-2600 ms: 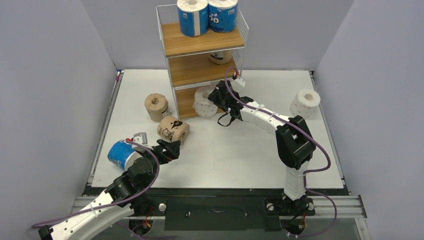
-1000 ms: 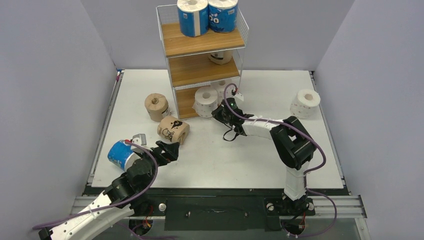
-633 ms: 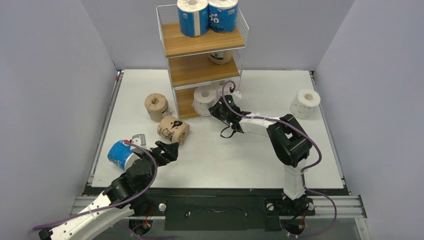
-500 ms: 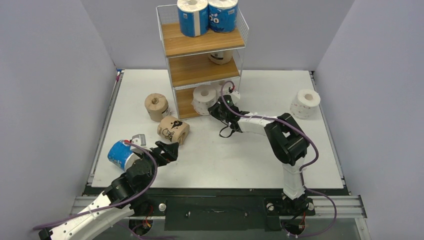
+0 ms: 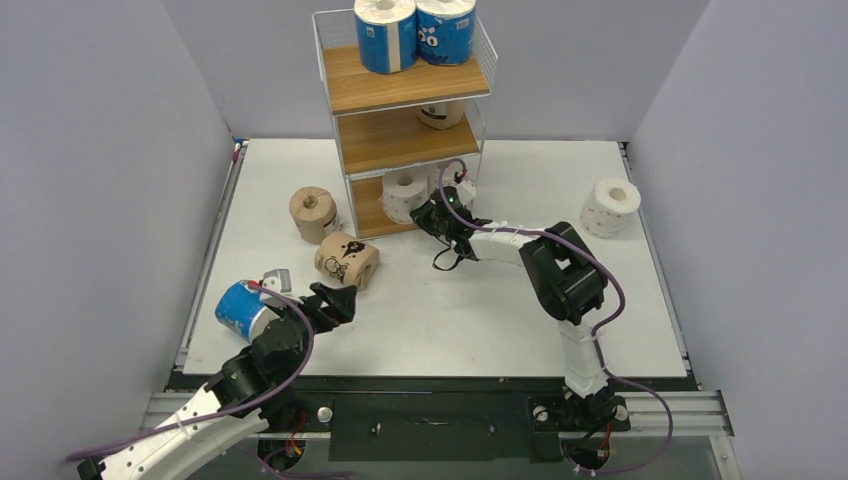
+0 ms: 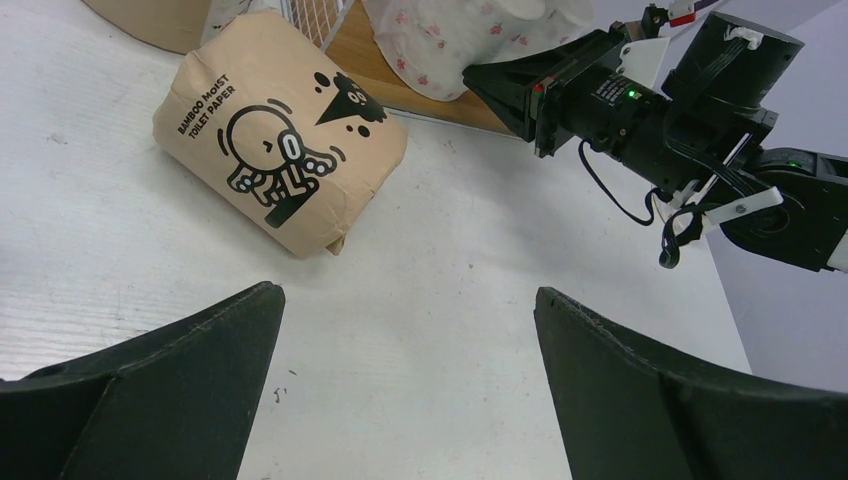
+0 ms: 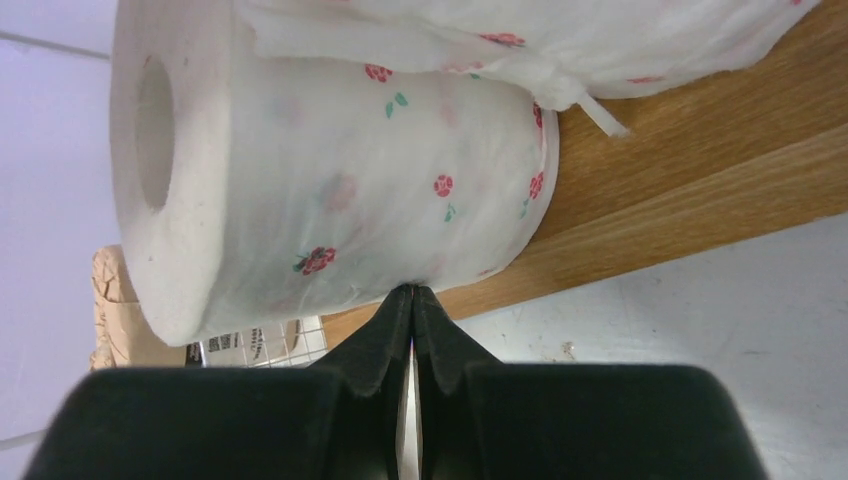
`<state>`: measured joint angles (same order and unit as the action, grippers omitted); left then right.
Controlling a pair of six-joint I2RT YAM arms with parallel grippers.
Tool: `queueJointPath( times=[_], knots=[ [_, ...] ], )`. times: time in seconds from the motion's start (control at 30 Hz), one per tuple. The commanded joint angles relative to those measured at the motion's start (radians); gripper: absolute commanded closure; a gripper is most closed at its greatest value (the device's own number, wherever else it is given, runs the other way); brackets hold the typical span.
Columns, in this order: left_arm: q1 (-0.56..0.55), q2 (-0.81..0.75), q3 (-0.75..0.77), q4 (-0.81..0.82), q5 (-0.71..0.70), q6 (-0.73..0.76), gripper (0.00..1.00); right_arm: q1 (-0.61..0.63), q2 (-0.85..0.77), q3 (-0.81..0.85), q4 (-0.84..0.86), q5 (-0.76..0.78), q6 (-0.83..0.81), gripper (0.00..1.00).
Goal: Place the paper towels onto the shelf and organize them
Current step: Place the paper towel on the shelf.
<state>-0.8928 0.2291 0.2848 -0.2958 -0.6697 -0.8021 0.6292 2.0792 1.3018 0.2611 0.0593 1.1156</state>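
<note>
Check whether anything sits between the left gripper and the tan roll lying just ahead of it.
Nothing visible does. The left gripper is open, and only bare table lies between it and the tan roll. The upright tan roll stands beyond that one, not between.

The left arm and right arm share white links and black joints, each trailed by a thin purple cable and ending in matt black wedge fingers, with a green light on the right.
</note>
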Motion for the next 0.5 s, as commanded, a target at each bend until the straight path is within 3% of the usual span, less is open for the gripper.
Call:
queueJointPath(
  times=[0.0, 0.47],
  knots=[
    [0.005, -0.014, 0.020, -0.003, -0.013, 0.003, 0.03, -0.012, 0.019, 0.067, 0.070, 0.011, 0.029, 1.00],
    [0.004, -0.019, 0.016, -0.005, -0.018, 0.005, 0.03, -0.027, 0.067, 0.119, 0.055, 0.017, 0.040, 1.00]
  ],
)
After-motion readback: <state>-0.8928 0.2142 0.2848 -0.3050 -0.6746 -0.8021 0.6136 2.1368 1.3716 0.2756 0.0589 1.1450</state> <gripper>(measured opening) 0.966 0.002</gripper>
